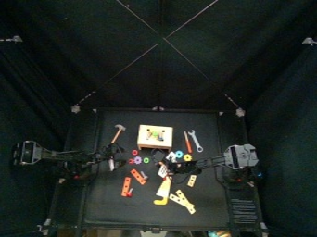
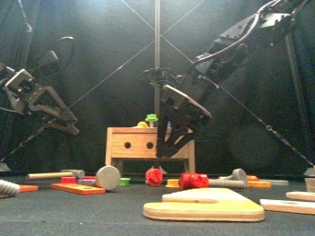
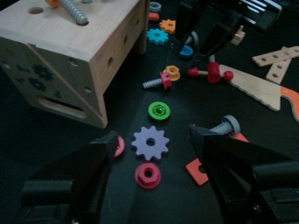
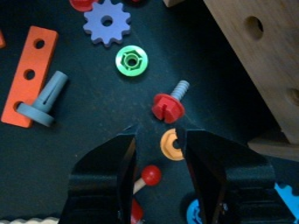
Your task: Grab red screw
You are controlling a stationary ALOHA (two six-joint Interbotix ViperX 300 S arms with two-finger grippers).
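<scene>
No readable text, label, brand, number or sign anywhere.

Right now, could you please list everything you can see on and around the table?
Wooden box: one, tan, behind the small parts.
Red screws: two, red heads, grey shanks, one just ahead of the right jaws, the other by the left orange strip.
Green nut: one, beside the gear.
Purple gear: one, mid-table.
Orange strips: two, a grey bolt across one.
Wooden plates: pale, table front.
Left gripper: open, raised.
Right gripper: open, above a screw.
</scene>
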